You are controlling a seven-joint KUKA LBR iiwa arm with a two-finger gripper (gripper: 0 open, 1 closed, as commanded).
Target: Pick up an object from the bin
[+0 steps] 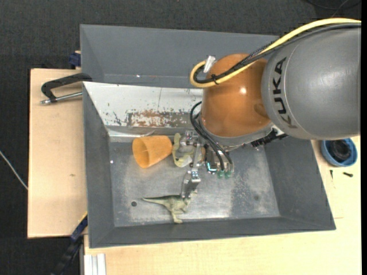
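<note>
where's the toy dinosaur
The dinosaur lies on the bin floor by the lower wall in the camera view, below the orange cup, beside the tool.

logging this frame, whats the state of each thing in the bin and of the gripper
orange cup: lying on its side on the bin floor, near the back wall
green toy dinosaur: lying flat near the front wall, tail pointing left
small pale thing: beside the cup, partly hidden by the gripper, kind unclear
gripper: low in the bin, right over the dinosaur; contact cannot be told
</note>
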